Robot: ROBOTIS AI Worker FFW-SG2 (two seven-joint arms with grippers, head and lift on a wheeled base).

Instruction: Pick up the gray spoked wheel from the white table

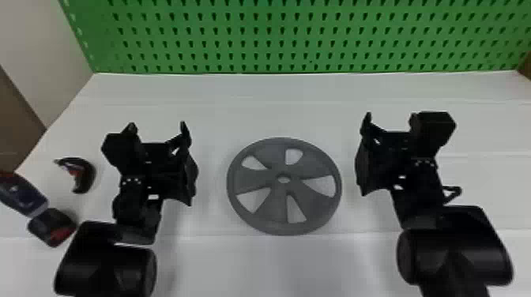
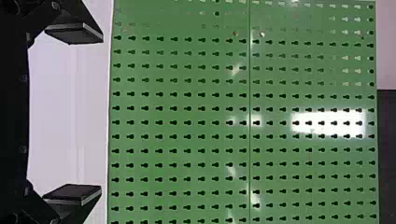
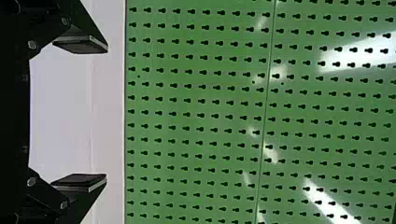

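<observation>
on the white worktop (image 1: 237,106), toward the left, lies a curved black-and-red piece (image 1: 89,173). next is the left claw (image 1: 158,126), spread wide, then the gray spoked wheel (image 1: 253,179), flat and apart from both claws, then the right claw (image 1: 391,117), also wide.

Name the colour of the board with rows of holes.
The board is green, showing best in the left wrist view.
</observation>
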